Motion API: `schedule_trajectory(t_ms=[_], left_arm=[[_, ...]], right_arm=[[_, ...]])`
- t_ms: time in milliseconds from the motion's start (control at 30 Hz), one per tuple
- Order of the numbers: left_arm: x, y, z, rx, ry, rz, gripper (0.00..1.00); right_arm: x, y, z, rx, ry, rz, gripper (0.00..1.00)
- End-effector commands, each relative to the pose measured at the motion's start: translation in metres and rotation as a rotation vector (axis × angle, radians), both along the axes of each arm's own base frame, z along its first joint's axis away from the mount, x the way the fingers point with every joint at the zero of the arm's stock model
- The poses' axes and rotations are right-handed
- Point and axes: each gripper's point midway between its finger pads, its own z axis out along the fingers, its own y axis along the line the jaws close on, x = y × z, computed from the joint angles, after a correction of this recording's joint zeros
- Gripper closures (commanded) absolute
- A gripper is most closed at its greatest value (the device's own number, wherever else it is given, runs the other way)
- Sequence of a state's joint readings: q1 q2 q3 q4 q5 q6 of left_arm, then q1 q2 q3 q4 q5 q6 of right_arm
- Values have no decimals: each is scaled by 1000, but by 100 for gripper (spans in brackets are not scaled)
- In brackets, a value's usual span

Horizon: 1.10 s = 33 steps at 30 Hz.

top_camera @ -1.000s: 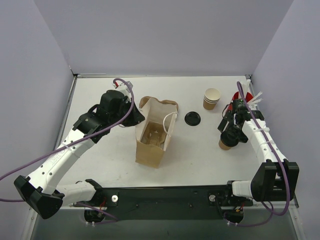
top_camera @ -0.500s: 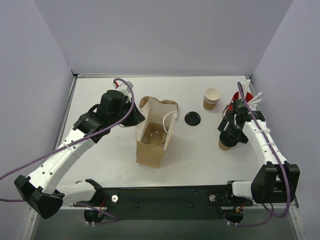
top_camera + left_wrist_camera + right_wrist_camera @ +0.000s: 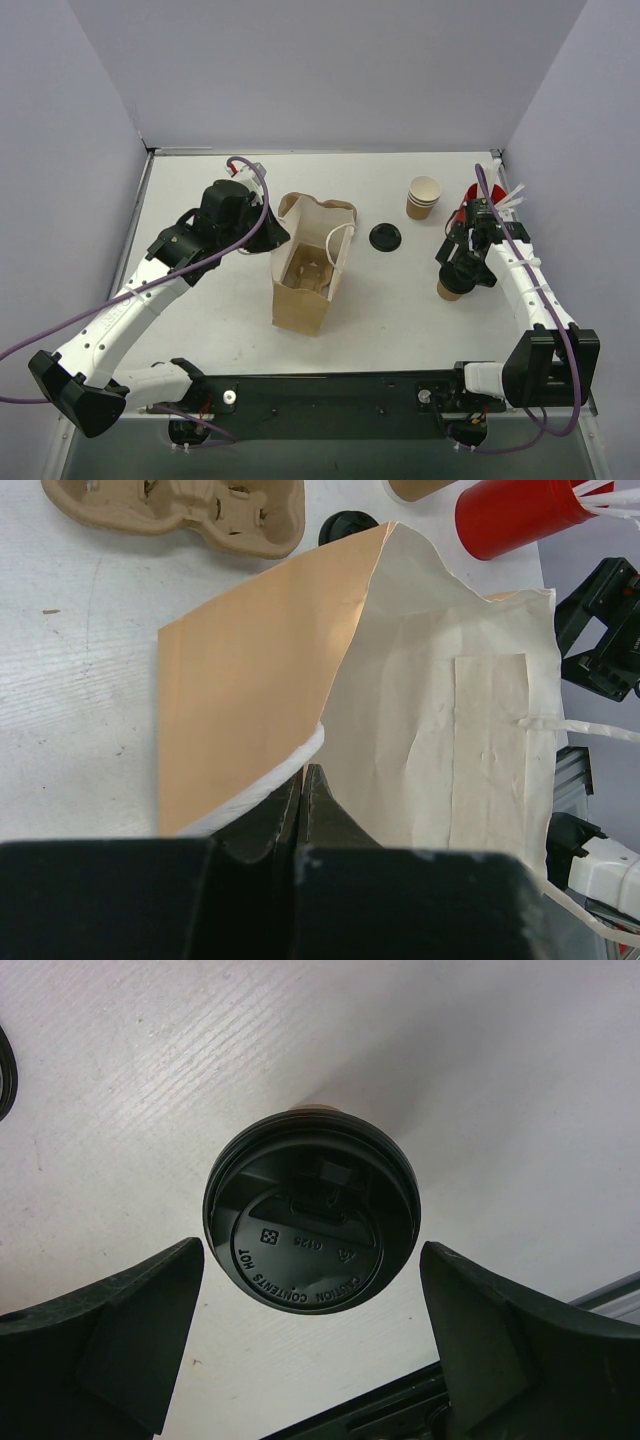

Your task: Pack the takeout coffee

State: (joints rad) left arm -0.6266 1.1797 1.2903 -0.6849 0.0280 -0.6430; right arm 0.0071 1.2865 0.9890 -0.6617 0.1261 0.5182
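While right claw (image 3: 463, 264) gapes wide above the takeout coffee (image 3: 312, 1225), tipping threatens.
Off-centre squeeze could topple it; left claw (image 3: 303, 792) pinches bag (image 3: 250, 680).

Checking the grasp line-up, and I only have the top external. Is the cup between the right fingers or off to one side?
Observer: The right wrist view shows the takeout coffee centred between the open fingers of the right gripper, with a gap on both sides and no contact.
Operator: The left arm hides its own fingers from me. Is it gripping anything?
Observer: Yes. In the left wrist view the left gripper is shut on the edge of the paper bag, right where its white handle cord runs.
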Motion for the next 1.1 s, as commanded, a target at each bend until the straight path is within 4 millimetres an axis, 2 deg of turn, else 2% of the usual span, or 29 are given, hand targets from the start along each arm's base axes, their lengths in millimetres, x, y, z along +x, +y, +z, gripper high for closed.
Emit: schedule_trajectory(t_ms=[0,267,467,700,867,1067], left_arm=[[8,-4,15,-47,-54,2,100],[9,-3,15,-48,-53,6,100],[9,-4,15,-48,-51,7,100],[8,-5,14,-61,-41,12,100],[9,-8,17,-143,-24,53,100],[11,-14,12,-246,19,121,100]], right_arm=[[-8,-6,-6,-23,36,-10,17],[-7,-5,-14,-18,45,-9,18],[-7,-4,-18,-15,50,-8,22],[-8,-3,-17,-9,50,-4,36],[-2,3,6,18,-4,14,45],[3,17,41,45,-61,73,47]])
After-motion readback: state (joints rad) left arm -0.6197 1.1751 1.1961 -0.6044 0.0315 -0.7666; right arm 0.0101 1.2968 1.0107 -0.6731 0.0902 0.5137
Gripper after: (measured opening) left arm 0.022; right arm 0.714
